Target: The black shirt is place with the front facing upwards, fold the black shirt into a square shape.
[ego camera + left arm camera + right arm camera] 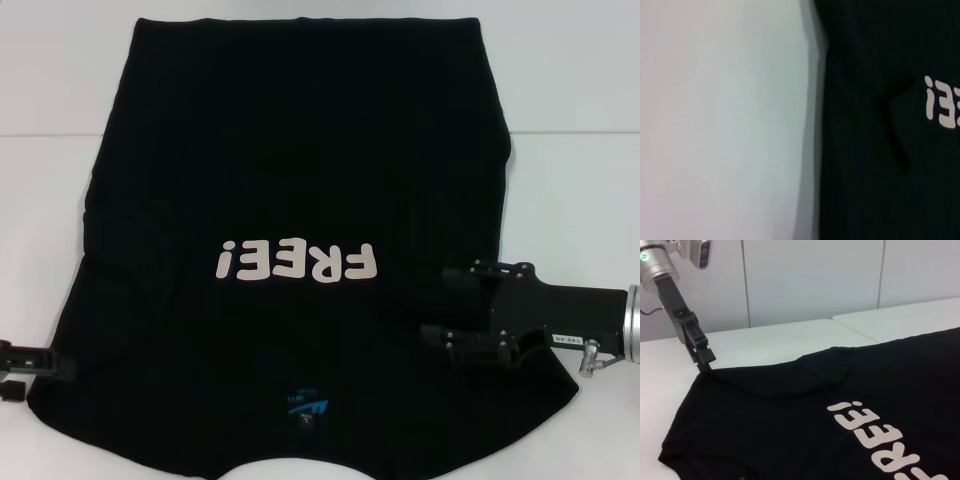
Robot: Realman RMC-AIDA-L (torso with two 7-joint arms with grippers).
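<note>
Head view: shirt (300, 180) lies flat on white table (580, 110), print side up, collar toward the robot, hem at the far edge.
Print: white "FREE!" (297, 261) reads upside down, mid-chest.
Label: small blue mark (305, 405) just inside the collar.
Sleeves: both stick out at the near corners, so the side edges flare outward there.
Left gripper (45, 362): low at the shirt's left edge near the shoulder, tip touching the cloth in the right wrist view (702, 357); open, not gripping.
Right gripper (445, 305): over the shirt's right side beside the print; black on black, finger state unclear.
</note>
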